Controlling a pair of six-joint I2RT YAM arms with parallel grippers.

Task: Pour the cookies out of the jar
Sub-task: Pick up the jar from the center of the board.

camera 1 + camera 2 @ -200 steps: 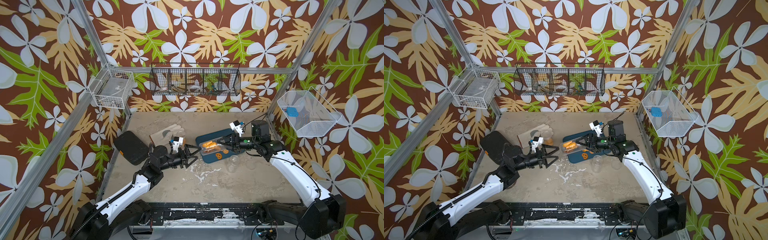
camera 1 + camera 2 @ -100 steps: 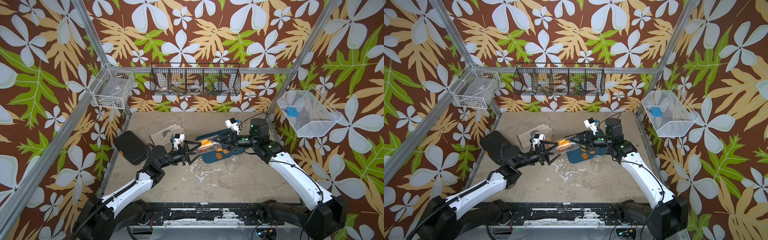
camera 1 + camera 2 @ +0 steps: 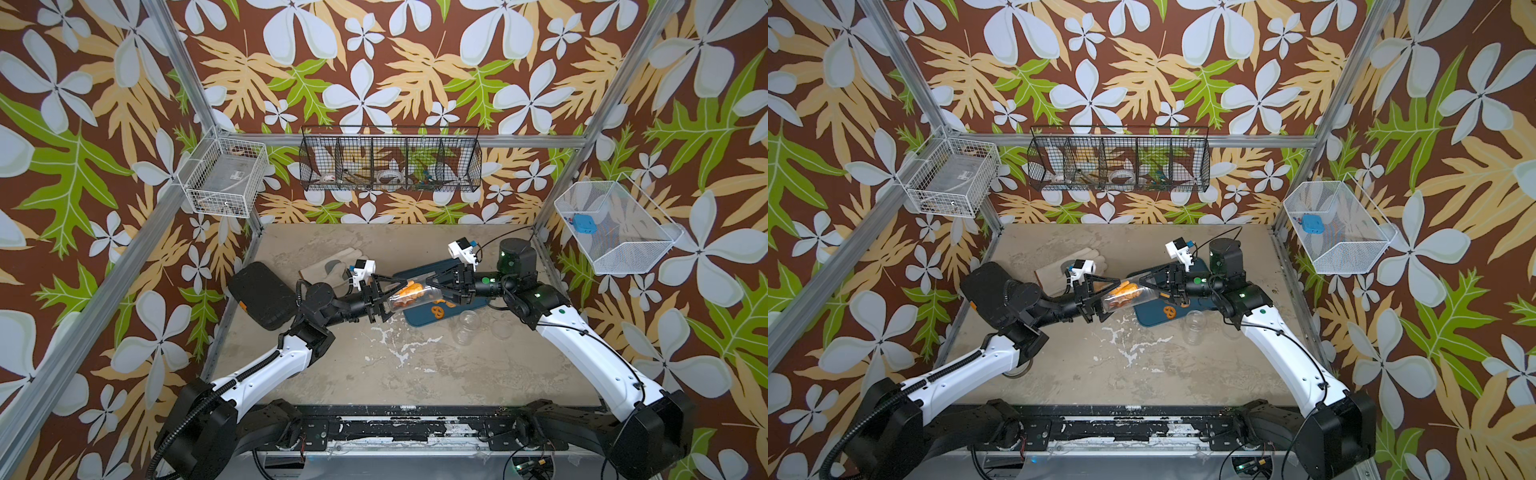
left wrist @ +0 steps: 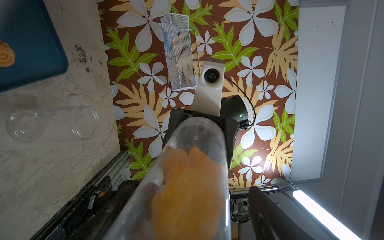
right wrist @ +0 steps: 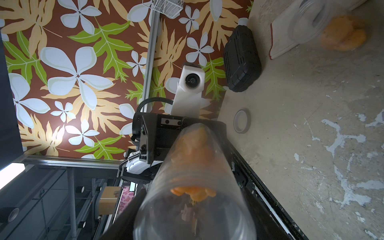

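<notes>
**Cookies (image 3: 408, 291) in a jar (image 3: 432, 296) held sideways between both arms**

The cookies, orange and brown, lie heaped inside the clear jar, lifted off the table (image 3: 374, 374) beside a blue tray (image 3: 417, 321). The right gripper (image 3: 434, 291) pinches one end of the jar. The left gripper (image 3: 394, 299) straddles the other end, jaws spread and clear of its wall on one side.

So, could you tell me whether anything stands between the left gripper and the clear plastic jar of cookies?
Nothing visible: the left gripper straddles one end of the clear plastic jar, while the right gripper grips the other.
</notes>
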